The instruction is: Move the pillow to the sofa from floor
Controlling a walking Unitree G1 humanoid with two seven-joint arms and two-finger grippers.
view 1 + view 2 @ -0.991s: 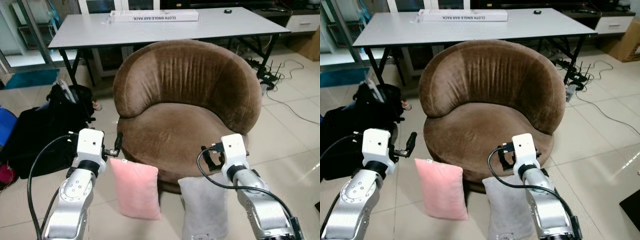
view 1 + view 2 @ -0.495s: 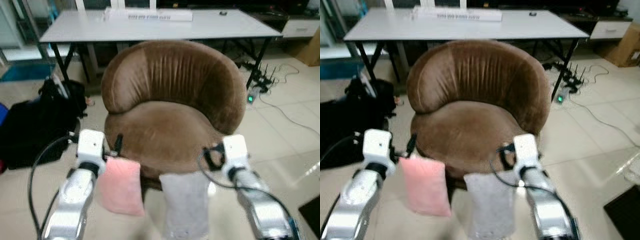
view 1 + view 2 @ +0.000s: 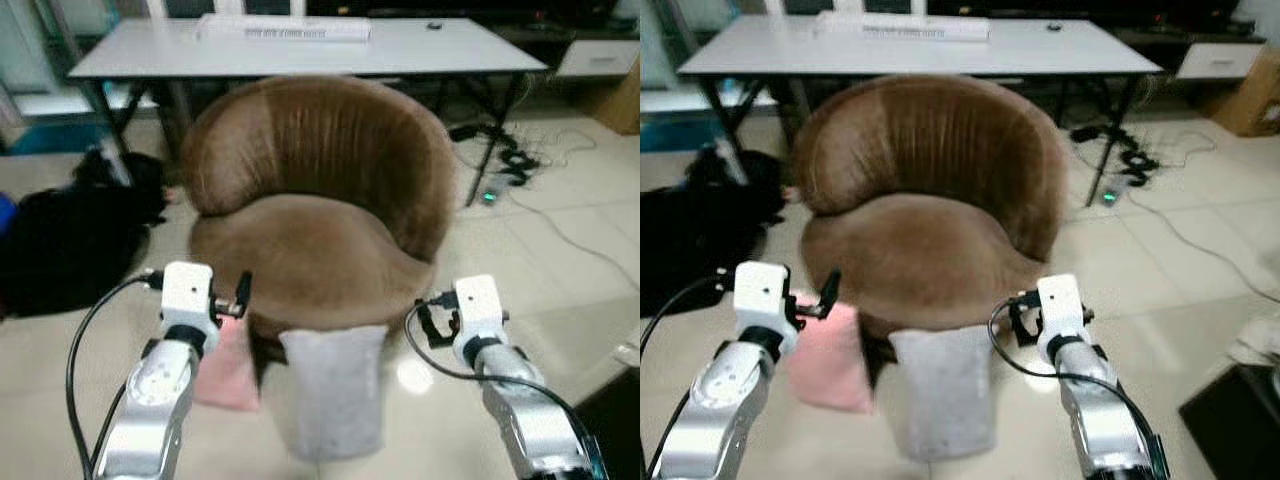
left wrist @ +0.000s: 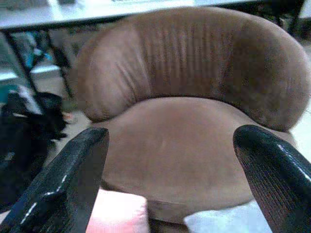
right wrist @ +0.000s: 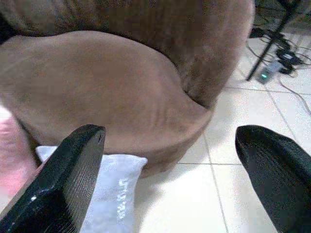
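Note:
A pink pillow (image 3: 228, 365) and a grey pillow (image 3: 333, 390) lean upright on the tiled floor against the front of the round brown sofa chair (image 3: 310, 250). My left gripper (image 3: 238, 300) is open, held just above the pink pillow's top edge and not touching it. In the left wrist view the fingers (image 4: 68, 179) stand wide apart, framing the seat, with the pink pillow (image 4: 119, 213) low between them. My right gripper (image 3: 430, 325) is open too, beside the grey pillow's upper right corner. The right wrist view has the grey pillow (image 5: 114, 194) below the seat's rim.
A white table (image 3: 300, 45) with a long box (image 3: 283, 28) stands behind the chair. Black bags (image 3: 60, 250) lie on the floor to the left. Cables and a power strip (image 3: 500, 170) trail to the right. A dark object (image 3: 1230, 420) sits at the lower right.
The whole picture has shifted and blurred as the camera moves; the chair and pillows now sit further left in view. Both arms keep the same raised pose.

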